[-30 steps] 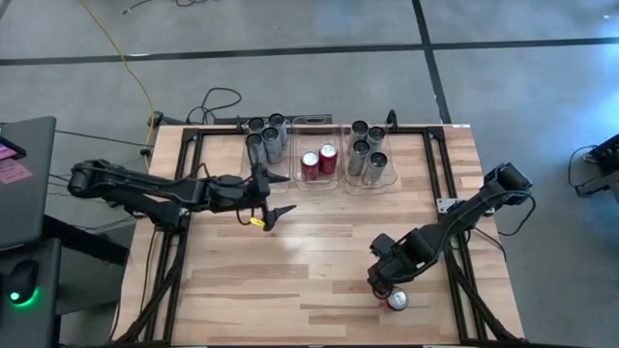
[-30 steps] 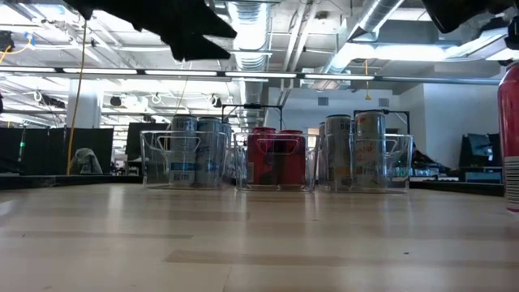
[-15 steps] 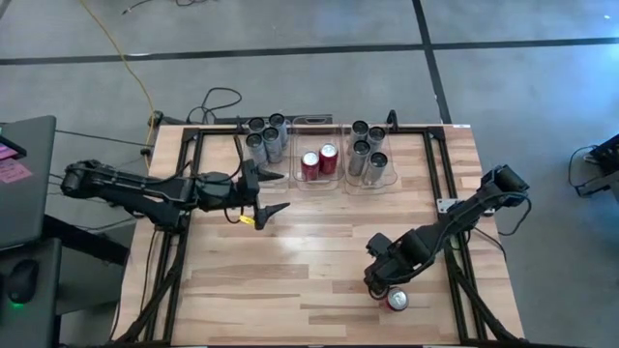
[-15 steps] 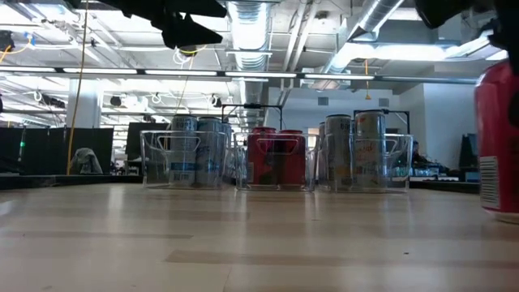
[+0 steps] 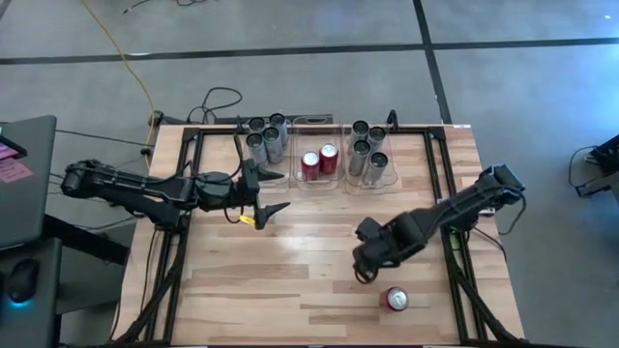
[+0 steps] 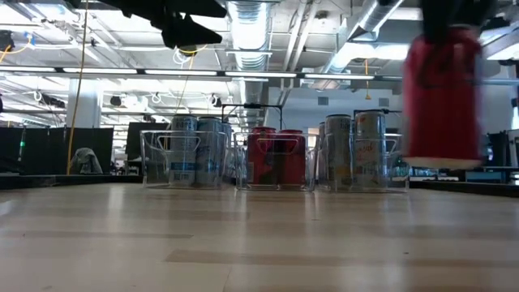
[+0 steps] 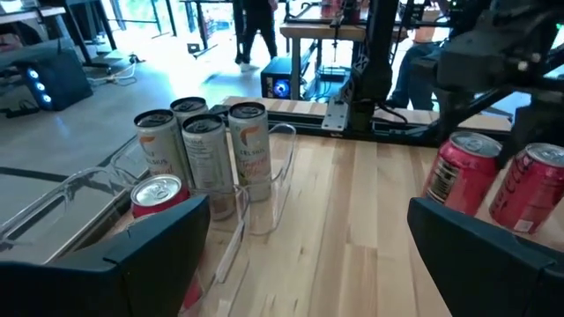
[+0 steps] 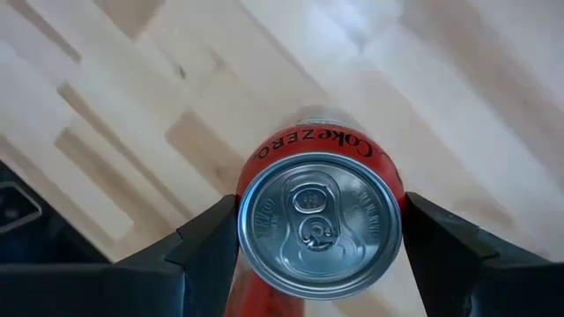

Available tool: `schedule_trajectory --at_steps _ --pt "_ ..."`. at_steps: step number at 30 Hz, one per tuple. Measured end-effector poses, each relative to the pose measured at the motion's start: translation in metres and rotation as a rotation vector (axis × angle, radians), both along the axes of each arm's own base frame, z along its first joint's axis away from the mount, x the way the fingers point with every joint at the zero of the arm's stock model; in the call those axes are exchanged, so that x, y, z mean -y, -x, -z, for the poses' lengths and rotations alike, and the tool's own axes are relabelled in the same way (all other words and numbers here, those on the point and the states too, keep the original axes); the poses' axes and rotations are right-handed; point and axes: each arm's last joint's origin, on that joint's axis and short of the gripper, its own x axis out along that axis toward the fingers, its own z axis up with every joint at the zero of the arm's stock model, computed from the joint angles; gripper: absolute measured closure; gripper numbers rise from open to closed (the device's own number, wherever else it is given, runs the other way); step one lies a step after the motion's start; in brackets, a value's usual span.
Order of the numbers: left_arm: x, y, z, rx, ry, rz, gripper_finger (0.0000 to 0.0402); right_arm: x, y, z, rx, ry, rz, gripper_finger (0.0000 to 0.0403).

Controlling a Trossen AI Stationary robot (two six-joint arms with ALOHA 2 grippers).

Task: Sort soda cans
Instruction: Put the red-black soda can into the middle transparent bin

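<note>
My right gripper (image 5: pixel 366 263) hangs over the table's right middle, shut on a red soda can (image 8: pixel 319 224) that the low view shows in the air (image 6: pixel 442 93). A second red can (image 5: pixel 397 299) stands upright on the table near the front edge. Three clear bins line the far edge. The left bin (image 5: pixel 266 138) and the right bin (image 5: pixel 368 152) hold silver cans, and the middle bin (image 5: pixel 319 162) holds two red cans. My left gripper (image 5: pixel 274 192) is open in the air just in front of the left bin, touching nothing. My right gripper pinches the red can between its two fingers, on opposite sides of the wall just under the top rim (image 8: pixel 251 207). The fingers (image 8: pixel 207 246) come from above, pointing down. The can hangs upright, its base (image 6: pixel 442 162) clear of the table.
Black frame rails (image 5: pixel 437 184) run along the table's sides and far edge. Bare wood (image 5: pixel 290 261) lies between the bins and the front edge. In the left wrist view, people stand in the room beyond the table.
My right gripper has risen with the red can, lifting it upright off the table, and carried it toward the table's left and far edges, away from the second red can. My left gripper has drawn back a little toward the left edge, still open.
</note>
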Motion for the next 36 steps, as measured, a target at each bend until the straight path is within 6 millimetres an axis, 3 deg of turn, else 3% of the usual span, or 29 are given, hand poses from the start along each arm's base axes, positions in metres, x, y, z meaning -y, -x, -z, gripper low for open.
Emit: schedule_trajectory --at_steps 10,18,29,36 --pt "0.000 0.000 0.002 -0.029 -0.023 -0.013 0.0022 0.045 -0.027 -0.027 0.127 0.026 -0.056 0.0122" --pt "-0.001 0.001 0.004 -0.042 -0.025 -0.017 0.0022 0.103 -0.051 -0.051 0.301 0.094 -0.070 0.0122" --pt "-0.003 0.002 0.005 -0.072 -0.072 -0.083 0.0022 0.198 -0.054 -0.061 0.386 0.224 0.053 0.0122" --pt "-0.003 0.002 0.006 -0.086 -0.086 -0.085 0.0022 0.225 -0.046 -0.054 0.319 0.204 0.089 0.0122"
